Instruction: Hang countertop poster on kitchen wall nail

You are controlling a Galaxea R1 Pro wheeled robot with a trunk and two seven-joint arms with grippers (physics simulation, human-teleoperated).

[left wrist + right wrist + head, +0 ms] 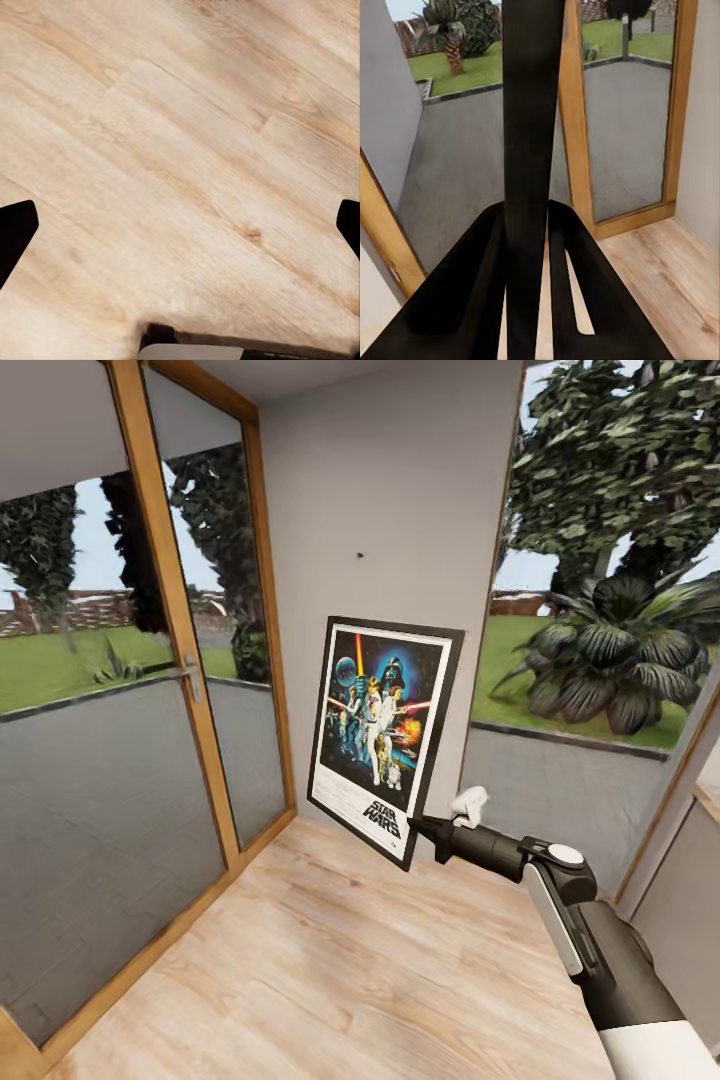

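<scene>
The right gripper (418, 826) pinches the poster's (383, 735) lower corner, so its long axis rises from the fingers toward the nail (357, 556) higher up on the wall (400, 490), while the left gripper (180, 225), nothing between its fingers, faces the floor (187, 150).

the wall nail (357, 554) sits at about twelve o'clock above the poster (383, 734), with bare grey wall (400, 510) between them. the poster is clamped edge-on in the right gripper (422, 825) and stands close in front of that wall. at nine o'clock a wood-framed glass door (170, 650) hems the corner; at three o'clock a window frame (495, 560) closes it. the wooden floor (330, 980) at six o'clock lies open.
</scene>
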